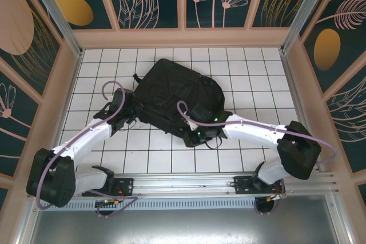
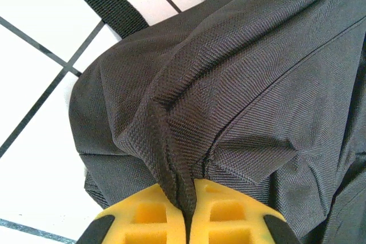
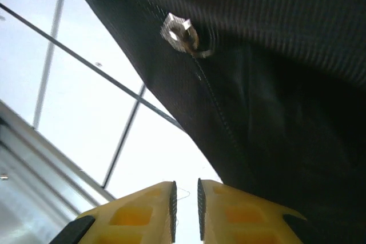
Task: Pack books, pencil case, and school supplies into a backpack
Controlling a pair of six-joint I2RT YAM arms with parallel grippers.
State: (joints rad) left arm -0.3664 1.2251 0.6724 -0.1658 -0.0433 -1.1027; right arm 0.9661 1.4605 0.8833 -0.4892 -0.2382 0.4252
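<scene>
Well, from above, the backpack (image 1: 177, 98) lies flat in the middle of the white-tiled desk (image 1: 166, 161), a soft, slumped black shape whose long axis slants from far left to near right. My left arm (image 1: 86, 138) meets its left edge and my right arm (image 1: 251, 130) comes in at its near right corner, so both are already at the bag. At my left wrist, the left jaws are clamped tight on a raised ridge of the backpack's (image 2: 257, 84) coarse woven cloth. The fold is drawn up like a tent between the yellow pads (image 2: 148, 212), and a flat webbing strap (image 2: 103, 1) lies on the desk beyond. At my right wrist, the right jaws stand barely parted, a thin slit between them and nothing in it. The backpack (image 3: 286, 112) fills the space beyond them and to the right. A small shiny metal zip slider (image 3: 180, 32) sits on its edge straight beyond the slit, and a stitched seam runs from it back toward me. I judge the coming move turns on that slider. It lies ahead of the right jaws, apart from them, so they are the nearer pair to take it while the left pinch keeps the limp cloth taut.
</scene>
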